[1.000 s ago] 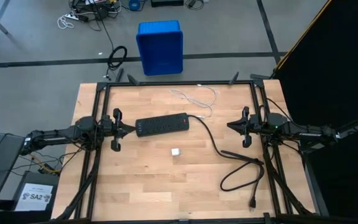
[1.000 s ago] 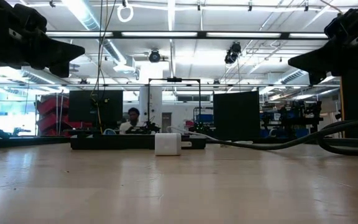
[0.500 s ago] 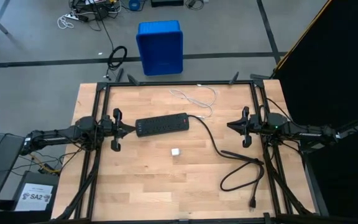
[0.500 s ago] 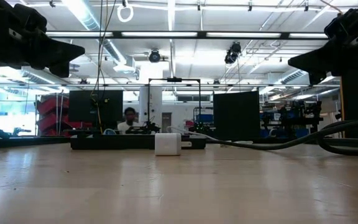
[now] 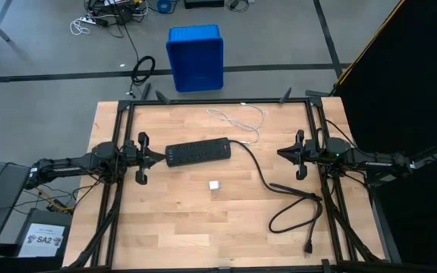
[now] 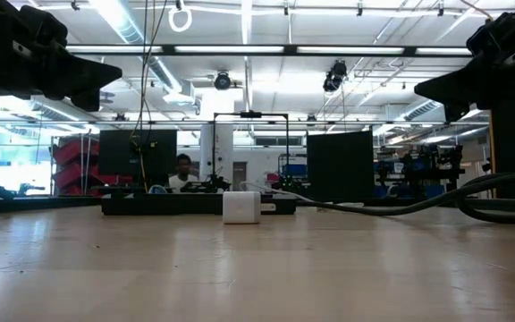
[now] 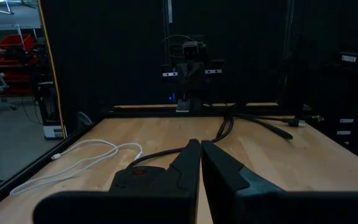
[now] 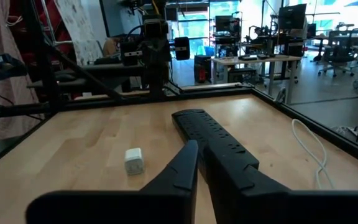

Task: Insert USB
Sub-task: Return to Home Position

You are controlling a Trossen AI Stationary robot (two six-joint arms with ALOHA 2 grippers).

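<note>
Both arms parked at table sides, left gripper (image 5: 161, 158) and right gripper (image 5: 280, 154) pinched together, empty; USB (image 5: 241, 117) and adapter (image 5: 214, 185) lie loose, unplugged.

Open industrial lab: ceiling strip lights (image 6: 240, 49), workbenches (image 8: 257, 59), monitors (image 8: 291, 15), red shelving (image 6: 72, 150).

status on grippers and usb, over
Left gripper and right gripper shut, empty, at table sides. USB cable loose near far edge, unplugged. White charger adapter separate, mid-table.
</note>
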